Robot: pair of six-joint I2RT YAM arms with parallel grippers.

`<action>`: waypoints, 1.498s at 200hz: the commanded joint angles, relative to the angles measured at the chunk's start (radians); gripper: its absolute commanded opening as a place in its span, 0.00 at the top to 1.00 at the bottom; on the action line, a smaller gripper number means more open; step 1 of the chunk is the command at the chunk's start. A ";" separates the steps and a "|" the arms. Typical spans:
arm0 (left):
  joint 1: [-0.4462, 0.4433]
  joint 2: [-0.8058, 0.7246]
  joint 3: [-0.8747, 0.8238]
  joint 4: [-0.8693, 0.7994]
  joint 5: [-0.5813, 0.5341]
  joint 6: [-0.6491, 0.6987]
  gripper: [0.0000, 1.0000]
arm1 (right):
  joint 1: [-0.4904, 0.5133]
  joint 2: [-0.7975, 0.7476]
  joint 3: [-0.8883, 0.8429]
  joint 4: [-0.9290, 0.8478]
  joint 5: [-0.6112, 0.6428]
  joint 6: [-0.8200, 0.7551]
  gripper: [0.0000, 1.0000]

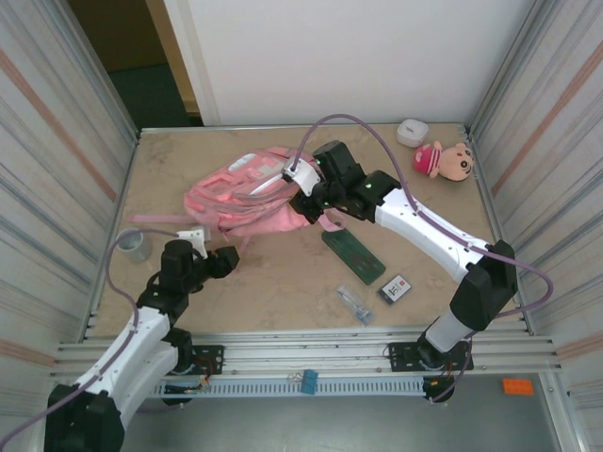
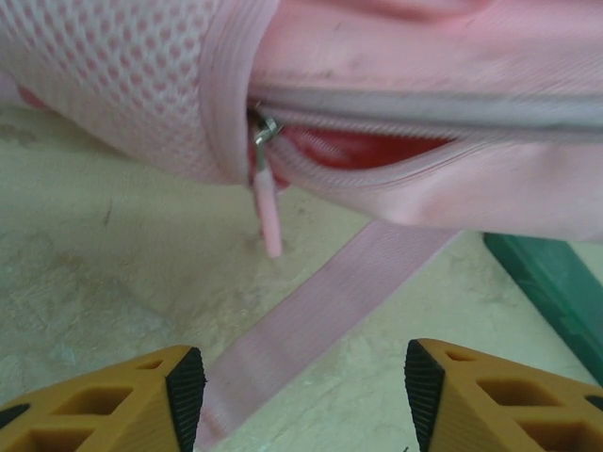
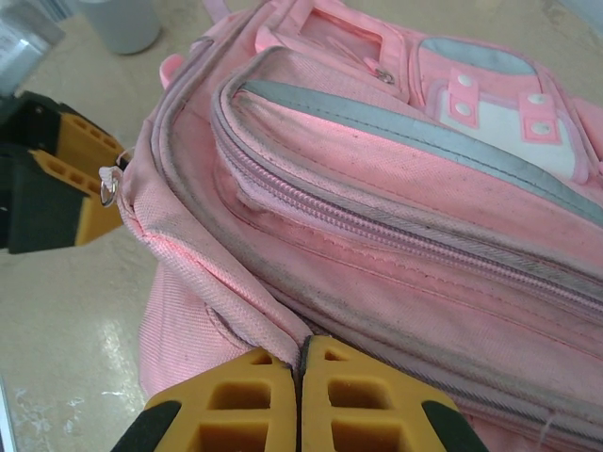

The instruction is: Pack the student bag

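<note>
- Top external view: the student bag, a large pink backpack, lay on the far half of the table, left of centre. Its long axis ran roughly left to right. My left gripper sat just beside its near edge, and my right gripper was at its right end.
- Left wrist view: my left fingers stood apart and held nothing. The zipper pull hung straight ahead, slightly left of the gap's centre, with its long axis pointing back towards me. The zip ran off rightward, partly open onto a red lining. A pink strap lay on the table, reaching in between the fingers.
- Right wrist view: my right fingers were shut tip to tip against the bag's edge seam. Whether they pinched fabric I could not tell. I judged the left arm nearer the pull.
</note>
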 commanded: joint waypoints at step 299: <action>-0.117 0.020 0.083 0.298 0.393 0.297 1.00 | -0.002 -0.092 -0.044 0.188 0.056 0.182 1.00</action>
